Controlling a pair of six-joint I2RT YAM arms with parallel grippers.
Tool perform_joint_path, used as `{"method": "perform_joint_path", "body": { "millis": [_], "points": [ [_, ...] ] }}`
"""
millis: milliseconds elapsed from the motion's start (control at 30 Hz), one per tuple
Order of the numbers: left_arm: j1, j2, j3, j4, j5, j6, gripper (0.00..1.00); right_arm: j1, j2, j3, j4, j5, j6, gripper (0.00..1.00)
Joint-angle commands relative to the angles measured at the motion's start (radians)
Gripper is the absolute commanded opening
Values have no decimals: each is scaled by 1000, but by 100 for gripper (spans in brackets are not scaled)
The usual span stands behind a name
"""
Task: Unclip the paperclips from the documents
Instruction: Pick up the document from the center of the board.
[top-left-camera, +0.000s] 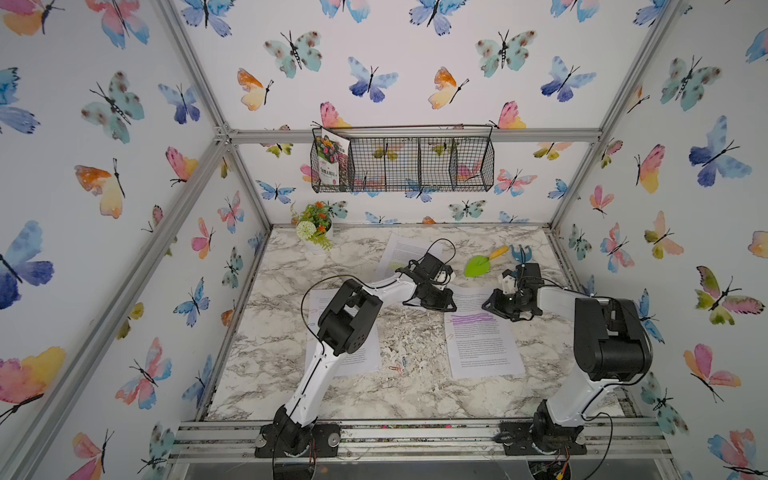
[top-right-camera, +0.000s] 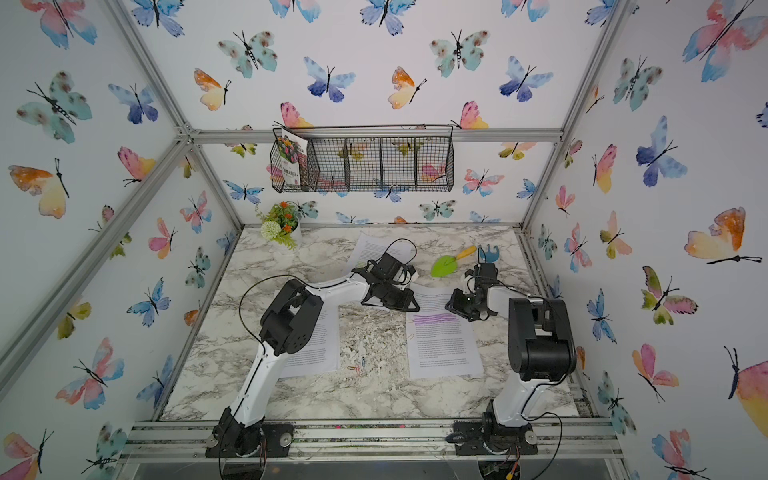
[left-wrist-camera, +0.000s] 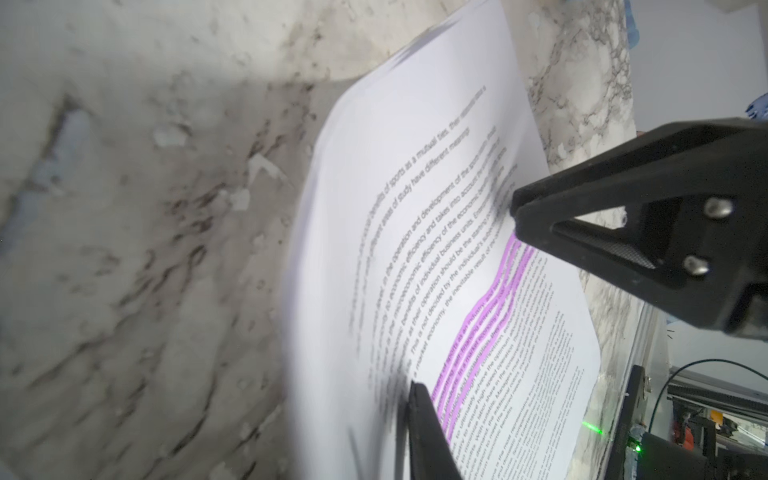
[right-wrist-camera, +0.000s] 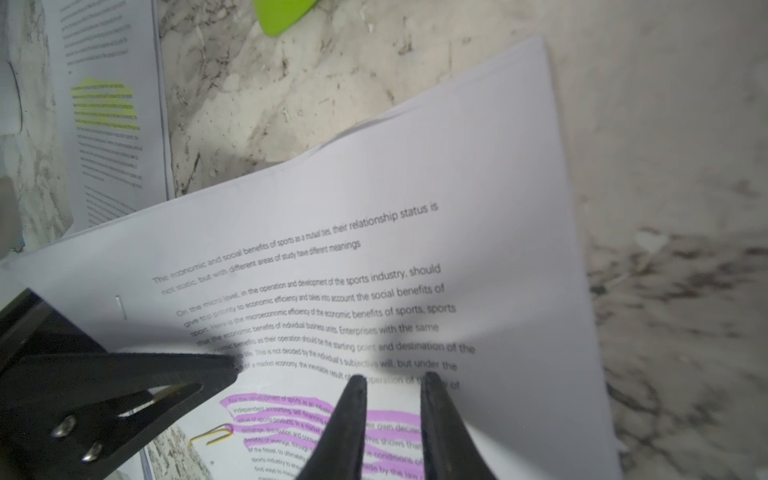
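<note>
The purple-highlighted document (top-left-camera: 482, 345) lies at the right of the table, and both grippers stand over its upper part. My left gripper (right-wrist-camera: 235, 365) is shut, its tip on the text near the page's left side (left-wrist-camera: 415, 388); no clip shows in it. My right gripper (right-wrist-camera: 394, 378) is open by a narrow gap, tips on the page just above the purple lines. A yellow paperclip (right-wrist-camera: 212, 434) and a pale one (right-wrist-camera: 120, 307) sit on that page's left margin. The yellow-green document (top-left-camera: 401, 253) lies at the back, the unhighlighted one (top-left-camera: 361, 357) under my left arm.
Loose paperclips (top-left-camera: 397, 368) lie on the marble between the front documents. A green trowel (top-left-camera: 482, 264) and a blue claw tool (top-left-camera: 520, 253) lie at the back right. A flower pot (top-left-camera: 316, 228) stands back left, below a wire basket (top-left-camera: 403, 164) holding a seed packet (top-left-camera: 330, 160).
</note>
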Motion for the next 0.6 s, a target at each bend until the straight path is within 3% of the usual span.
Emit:
{"method": "perform_joint_path", "body": {
  "millis": [0,267,567],
  "points": [
    [-6,-55,8,-24,3,16,3,9,42,-40,-62,-6,-7,28],
    [-6,-124,89,-94,-10,29,0,8,-88,4,-67,-52,-125,42],
    [-3,-273,171,-270,-118,129,0,6,-211,90,67,-355,-180,60]
  ]
}}
